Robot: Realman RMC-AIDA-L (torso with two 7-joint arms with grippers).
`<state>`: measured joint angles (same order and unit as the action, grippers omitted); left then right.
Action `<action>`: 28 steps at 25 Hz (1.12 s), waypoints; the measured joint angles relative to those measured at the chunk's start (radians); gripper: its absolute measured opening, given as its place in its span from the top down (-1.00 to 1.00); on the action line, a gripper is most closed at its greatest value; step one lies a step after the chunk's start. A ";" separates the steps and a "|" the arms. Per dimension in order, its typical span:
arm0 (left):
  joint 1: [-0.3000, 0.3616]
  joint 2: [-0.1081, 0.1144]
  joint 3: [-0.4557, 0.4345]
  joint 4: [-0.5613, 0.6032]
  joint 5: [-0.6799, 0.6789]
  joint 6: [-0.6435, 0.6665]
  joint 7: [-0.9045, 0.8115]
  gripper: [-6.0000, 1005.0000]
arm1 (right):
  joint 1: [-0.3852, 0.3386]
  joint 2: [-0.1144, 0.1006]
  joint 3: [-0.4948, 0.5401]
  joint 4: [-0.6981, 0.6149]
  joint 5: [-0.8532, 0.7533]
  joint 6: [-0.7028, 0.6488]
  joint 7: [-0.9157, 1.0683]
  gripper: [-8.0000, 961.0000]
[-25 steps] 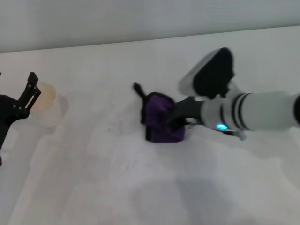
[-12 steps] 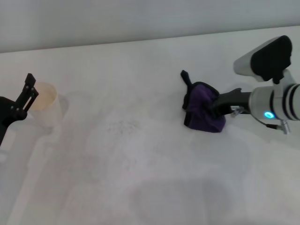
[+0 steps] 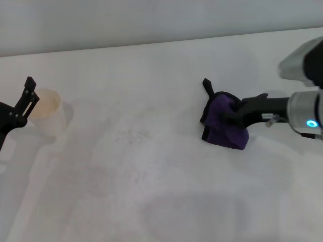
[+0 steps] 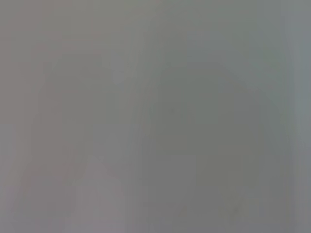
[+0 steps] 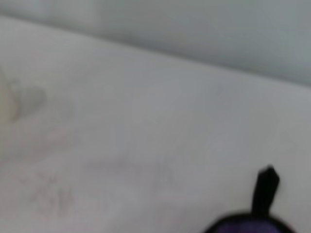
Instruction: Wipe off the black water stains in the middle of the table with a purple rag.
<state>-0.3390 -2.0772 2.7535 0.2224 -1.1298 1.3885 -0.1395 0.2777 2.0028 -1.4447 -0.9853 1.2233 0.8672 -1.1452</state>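
My left gripper (image 3: 22, 103) is parked at the table's (image 3: 151, 201) left edge beside a translucent cup (image 3: 49, 113); its jaws are wide open. Mid-table shows only faint grey speckles, no black blotch. Right of centre, my right gripper (image 3: 231, 115) is letting go of the bunched purple rag (image 3: 224, 126): soft, light, limp, best pinched at the bunch.

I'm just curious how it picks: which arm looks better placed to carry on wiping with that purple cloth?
The right one, probably. The right gripper is on the purple rag on the table, letting go of it. The left gripper sits far off beside a whitish cup.
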 joint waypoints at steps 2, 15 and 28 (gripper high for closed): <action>0.000 0.000 0.000 0.000 0.000 0.004 0.000 -0.75 | -0.021 -0.001 0.036 0.006 0.086 0.018 -0.096 0.19; -0.010 -0.005 -0.001 0.027 -0.003 0.001 -0.010 -0.76 | -0.012 -0.002 0.567 0.531 0.812 0.500 -0.922 -0.59; -0.023 -0.005 0.000 0.024 -0.124 -0.050 -0.186 -0.76 | 0.000 0.001 0.706 0.824 1.109 0.344 -1.579 -0.83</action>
<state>-0.3619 -2.0826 2.7536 0.2468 -1.2535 1.3382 -0.3258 0.2776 2.0038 -0.7386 -0.1618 2.3321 1.2113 -2.7243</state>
